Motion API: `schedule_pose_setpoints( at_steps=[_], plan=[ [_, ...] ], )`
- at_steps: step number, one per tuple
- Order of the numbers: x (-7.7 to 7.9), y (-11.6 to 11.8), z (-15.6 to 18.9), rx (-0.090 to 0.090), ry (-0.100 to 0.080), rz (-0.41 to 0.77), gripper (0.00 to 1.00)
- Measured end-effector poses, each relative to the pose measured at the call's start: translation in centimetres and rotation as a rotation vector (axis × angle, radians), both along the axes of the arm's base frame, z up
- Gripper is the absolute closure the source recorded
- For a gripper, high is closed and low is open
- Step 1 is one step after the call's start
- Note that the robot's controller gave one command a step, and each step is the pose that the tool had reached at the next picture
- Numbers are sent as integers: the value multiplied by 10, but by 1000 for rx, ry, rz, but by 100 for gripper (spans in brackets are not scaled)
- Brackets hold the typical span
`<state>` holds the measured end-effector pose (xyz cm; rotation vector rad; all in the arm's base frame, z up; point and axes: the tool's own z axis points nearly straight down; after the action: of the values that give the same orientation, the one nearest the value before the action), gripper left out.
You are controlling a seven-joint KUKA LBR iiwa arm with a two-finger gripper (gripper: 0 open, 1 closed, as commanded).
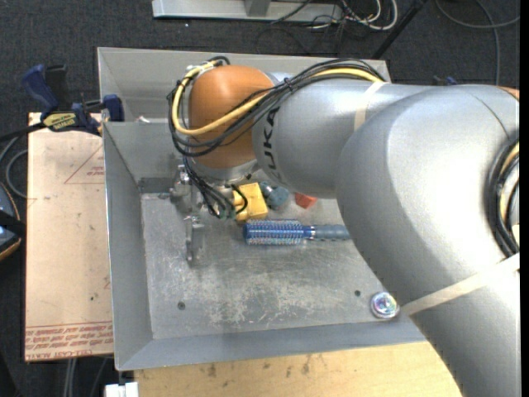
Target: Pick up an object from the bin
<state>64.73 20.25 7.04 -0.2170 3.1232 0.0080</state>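
My gripper (193, 253) hangs below the orange wrist cover, low over bare bin floor in the left half of the bin. Nothing shows in it. A blue hairbrush (279, 232) lies flat to its right, handle pointing right, a short gap away from the gripper. Just above the brush's left end a yellow block (252, 202) sits partly under the wrist and its cables. Beside the block I see a small teal thing (278, 196) and a red-orange thing (304, 198), both largely hidden by the arm.
A small shiny round thing (383, 305) lies near the bin's front right corner, at the arm's edge. The big grey arm covers the bin's right and back. Scratched floor stretches in front of the gripper.
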Motion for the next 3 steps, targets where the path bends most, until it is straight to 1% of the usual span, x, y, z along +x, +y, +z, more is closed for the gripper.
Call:
schedule_pose_setpoints(
  at_steps=[1, 2, 3],
  plan=[
    [-25, -70, 75, -8, 4, 134, 0],
    [-38, -190, 33, -10, 11, 337, 0],
    [-37, -185, 34, -6, 7, 342, 100]
  ],
)
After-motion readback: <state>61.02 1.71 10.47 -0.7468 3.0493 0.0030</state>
